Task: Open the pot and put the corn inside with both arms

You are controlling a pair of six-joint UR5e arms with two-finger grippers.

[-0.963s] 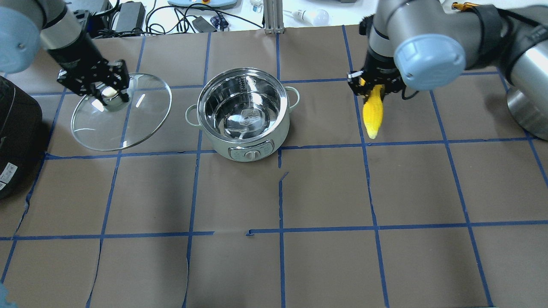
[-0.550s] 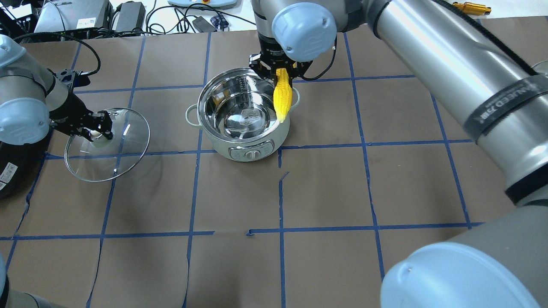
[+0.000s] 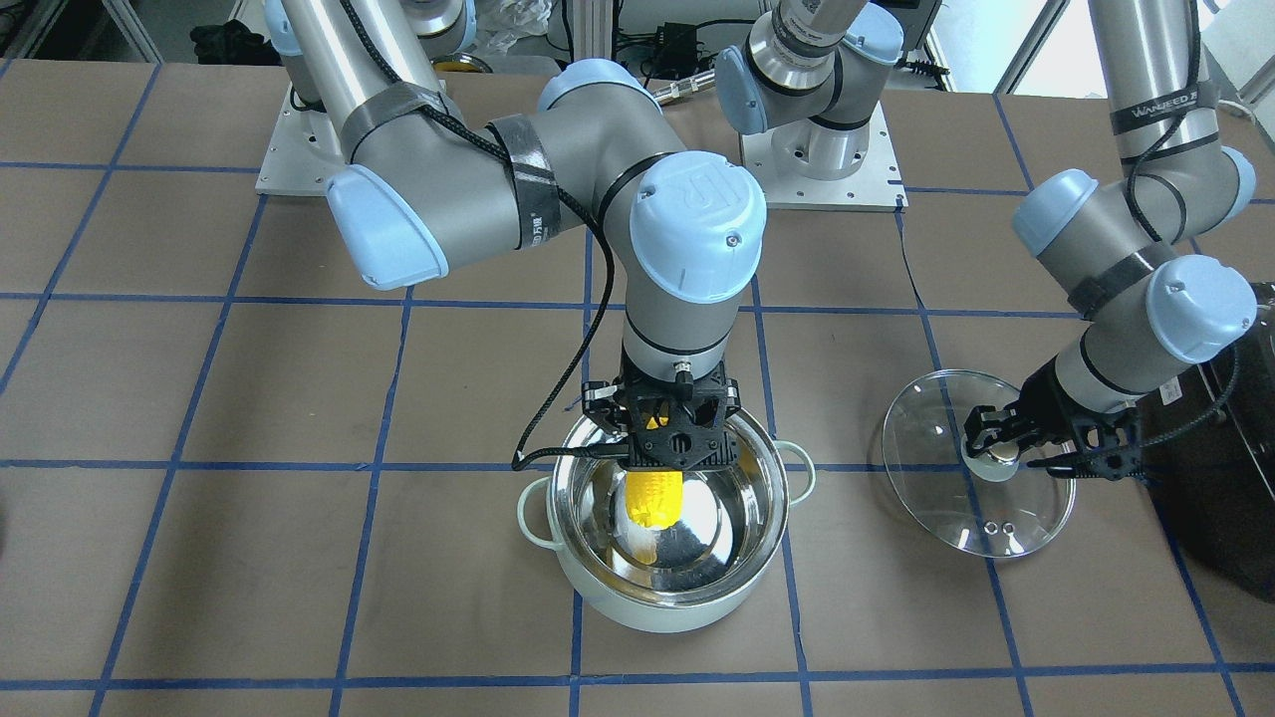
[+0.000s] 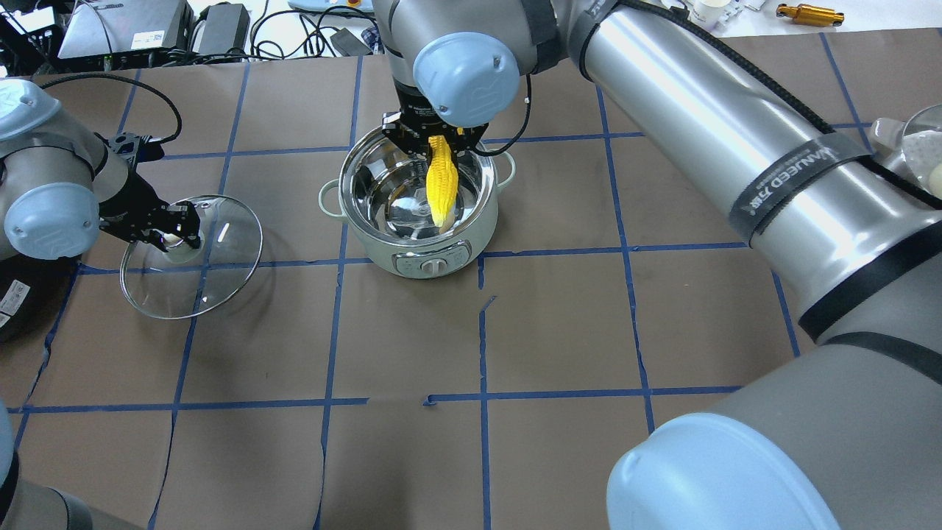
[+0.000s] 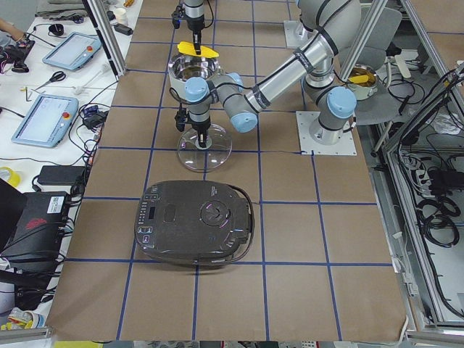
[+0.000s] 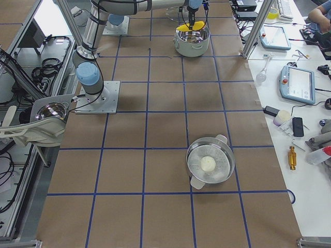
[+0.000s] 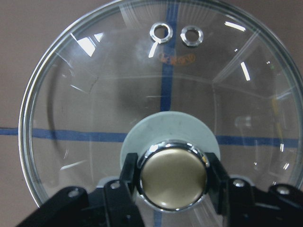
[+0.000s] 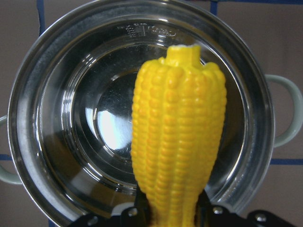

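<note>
The mint-green pot (image 4: 412, 243) stands open at the table's middle, its steel inside empty; it also shows in the front view (image 3: 637, 607). My right gripper (image 4: 434, 143) is shut on the middle of the yellow corn (image 4: 442, 184) and holds it over the pot's middle, about level above the opening (image 8: 177, 142). My left gripper (image 4: 176, 239) is shut on the beige knob (image 7: 173, 177) of the glass lid (image 4: 221, 272) and holds it about level, low over the table to the pot's left. I cannot tell whether the lid touches the table.
A large black appliance (image 5: 196, 221) lies at the table's left end, close behind the left gripper (image 3: 1225, 498). A steel pan with a white lump (image 6: 209, 163) stands far to the right. The right arm's forearm (image 4: 736, 147) spans the right half above the table.
The right gripper has carried the corn left, from beside the pot to over its right rim, then over its middle. The left gripper has lowered the lid and drawn it nearer.
</note>
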